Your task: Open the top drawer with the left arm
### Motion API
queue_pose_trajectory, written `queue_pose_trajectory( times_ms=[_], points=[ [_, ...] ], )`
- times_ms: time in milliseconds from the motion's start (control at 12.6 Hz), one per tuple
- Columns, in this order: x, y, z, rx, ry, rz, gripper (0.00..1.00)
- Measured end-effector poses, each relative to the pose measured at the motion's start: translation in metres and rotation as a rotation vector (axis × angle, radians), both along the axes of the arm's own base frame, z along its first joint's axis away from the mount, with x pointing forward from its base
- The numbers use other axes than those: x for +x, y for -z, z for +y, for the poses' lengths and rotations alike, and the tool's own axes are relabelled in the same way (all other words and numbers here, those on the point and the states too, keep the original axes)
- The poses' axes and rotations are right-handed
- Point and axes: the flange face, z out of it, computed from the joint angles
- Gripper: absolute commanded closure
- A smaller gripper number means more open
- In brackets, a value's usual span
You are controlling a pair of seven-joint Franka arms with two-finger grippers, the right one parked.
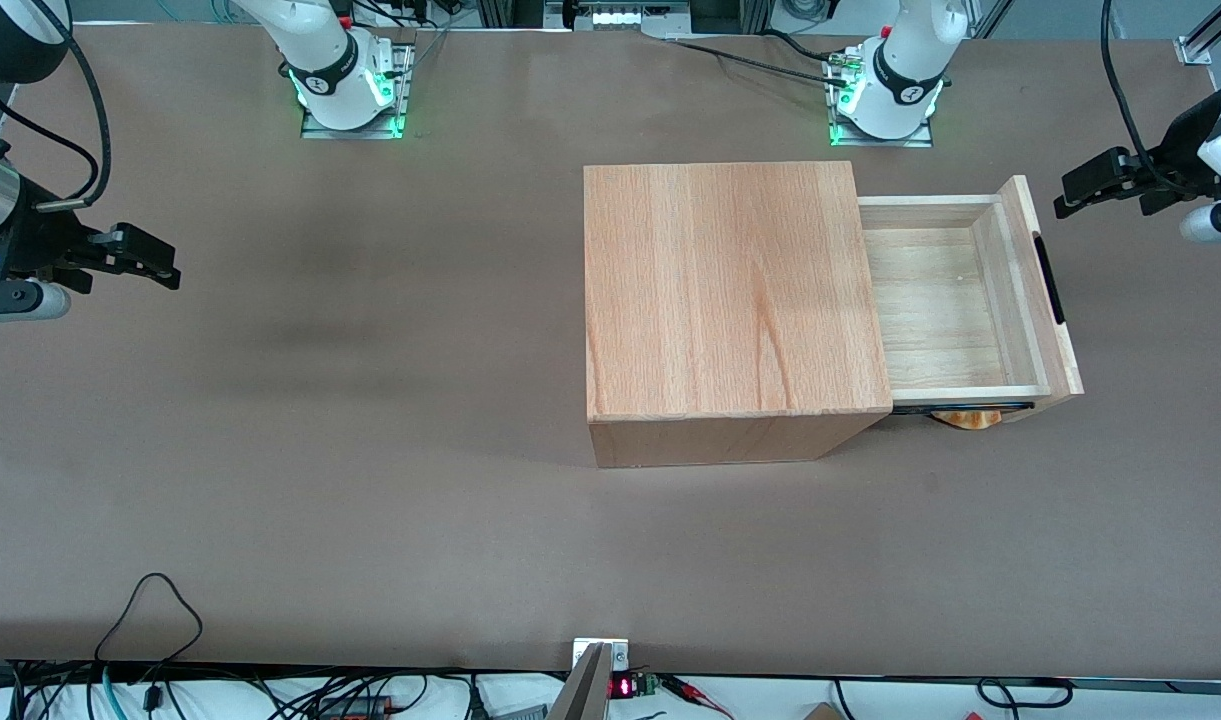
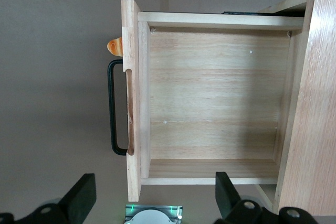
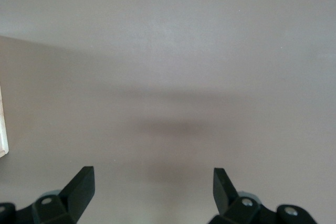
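One drawer matters: in the front view the top drawer [image 1: 955, 300] stands pulled well out of the oak casing [image 1: 730, 300] toward the working arm's end of the tabletop [image 1: 370, 500], so the opening looks done. Left arm's gripper [image 1: 1070, 195] hangs clear of the black bar handle [image 1: 1049, 278], holding nothing. An orange object [image 1: 965, 418] peeks from beneath the drawer, mostly hidden. In the left wrist view the fingers [image 2: 81, 195] stand wide apart above the tabletop, outside the empty drawer. The right wrist view shows mostly bare tabletop and the parked gripper
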Motion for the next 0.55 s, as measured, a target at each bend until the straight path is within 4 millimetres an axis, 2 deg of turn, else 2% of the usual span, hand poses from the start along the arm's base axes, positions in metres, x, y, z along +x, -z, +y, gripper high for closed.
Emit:
queue_pose_trajectory(
  times_ms=[554],
  points=[
    [-0.0017,-0.0033,-0.0003,-0.004,0.033,-0.008,0.0]
  ],
)
